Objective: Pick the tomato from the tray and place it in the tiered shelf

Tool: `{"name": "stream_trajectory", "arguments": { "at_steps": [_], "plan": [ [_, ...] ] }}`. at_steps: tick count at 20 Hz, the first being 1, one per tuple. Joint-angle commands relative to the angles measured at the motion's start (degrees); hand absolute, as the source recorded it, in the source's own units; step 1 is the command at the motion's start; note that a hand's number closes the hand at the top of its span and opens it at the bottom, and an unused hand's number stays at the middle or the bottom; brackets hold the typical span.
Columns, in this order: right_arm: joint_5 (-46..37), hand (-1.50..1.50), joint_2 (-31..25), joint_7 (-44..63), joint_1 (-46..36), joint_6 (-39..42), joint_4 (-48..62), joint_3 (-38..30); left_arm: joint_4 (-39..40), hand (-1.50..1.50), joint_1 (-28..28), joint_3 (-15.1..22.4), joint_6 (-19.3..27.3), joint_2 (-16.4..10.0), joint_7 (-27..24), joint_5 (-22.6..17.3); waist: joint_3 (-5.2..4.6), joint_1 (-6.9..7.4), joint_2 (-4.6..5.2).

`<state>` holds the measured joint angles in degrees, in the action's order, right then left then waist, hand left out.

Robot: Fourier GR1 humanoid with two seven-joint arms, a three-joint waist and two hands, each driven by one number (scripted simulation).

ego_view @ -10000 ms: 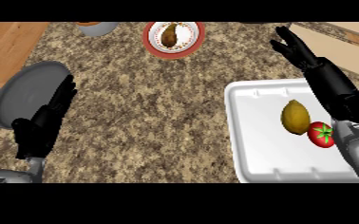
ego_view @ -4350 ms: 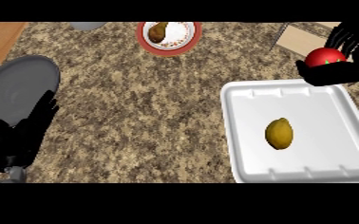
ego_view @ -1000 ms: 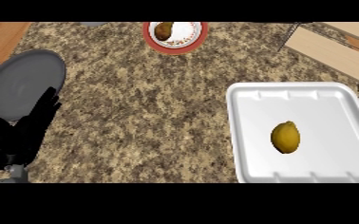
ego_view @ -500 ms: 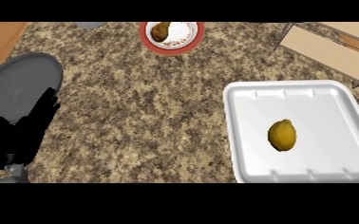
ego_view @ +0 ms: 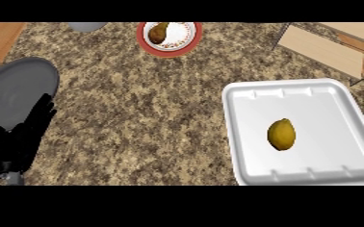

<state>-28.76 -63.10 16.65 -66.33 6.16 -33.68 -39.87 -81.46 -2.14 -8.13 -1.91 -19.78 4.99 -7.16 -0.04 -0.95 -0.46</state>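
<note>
The white tray lies at the right of the granite counter and holds only a yellow lemon. No tomato shows anywhere in the head view. A wooden tiered shelf reaches in at the upper right corner. My left hand rests open at the lower left, fingers pointing up beside a grey plate. My right hand is out of the picture.
A red-rimmed plate with a brown piece of food sits at the top centre. A grey plate lies at the left edge. A grey object peeks in at the top left.
The right hand carrying the tomato went out of sight at the upper right; the tomato no longer shows. The view has shifted slightly, so the shelf shows a little more.
</note>
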Motion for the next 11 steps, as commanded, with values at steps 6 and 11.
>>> {"name": "stream_trajectory", "arguments": {
  "at_steps": [6,11],
  "plan": [
    [6.4,-1.50,-20.5,3.5,11.8,19.6,-1.1,-8.9,-0.9,0.00,-1.2,-1.5,0.1,0.2,0.2,-0.7,0.11,-2.05,-0.28],
    [9.3,-1.50,-30.5,1.1,19.3,28.6,2.6,-17.6,-1.1,0.00,-2.2,-3.4,-1.4,-1.2,0.7,-2.2,0.20,-2.60,-0.40]
  ]
}}
